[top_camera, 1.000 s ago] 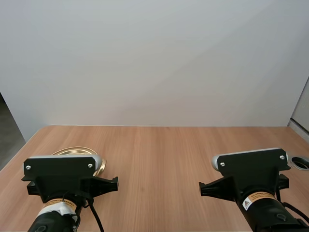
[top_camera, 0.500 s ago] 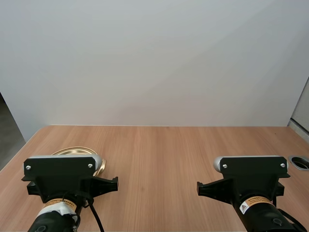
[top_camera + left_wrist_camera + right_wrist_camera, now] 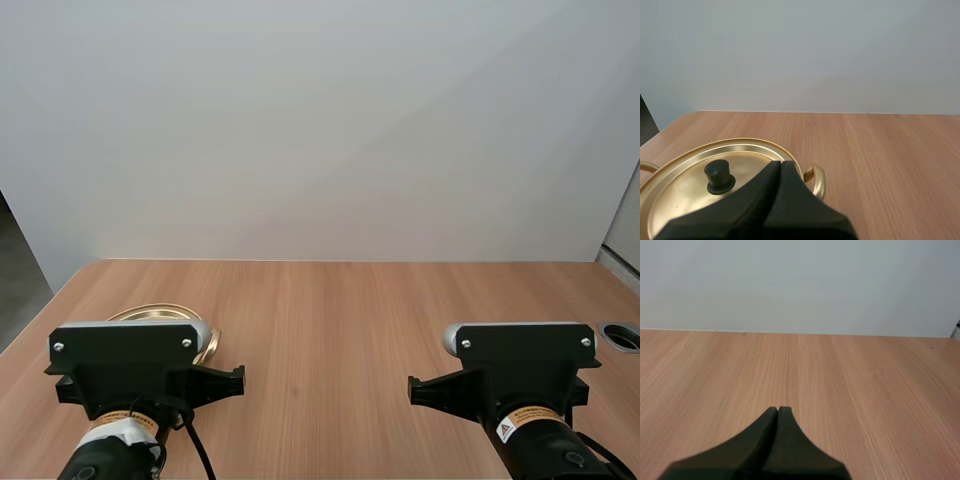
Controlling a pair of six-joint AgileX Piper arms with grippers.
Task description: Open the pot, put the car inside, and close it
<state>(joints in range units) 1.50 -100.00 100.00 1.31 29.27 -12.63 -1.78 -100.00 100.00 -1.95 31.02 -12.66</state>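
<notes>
Gold pot (image 3: 816, 181) under left gripper (image 3: 781, 165); it and right gripper (image 3: 778, 410) closed, empty. Metal lid (image 3: 682, 192) likely light, slick: pinch black knob (image 3: 719, 175).

The high view looks down over the wooden table (image 3: 330, 310) from its 6 o'clock side. The wrist views ride low, close behind the left gripper (image 3: 780, 162) and right gripper (image 3: 778, 408), facing 12 o'clock — the left shares the lidded pot (image 3: 675, 195) with the high view, at its 8 o'clock.
</notes>
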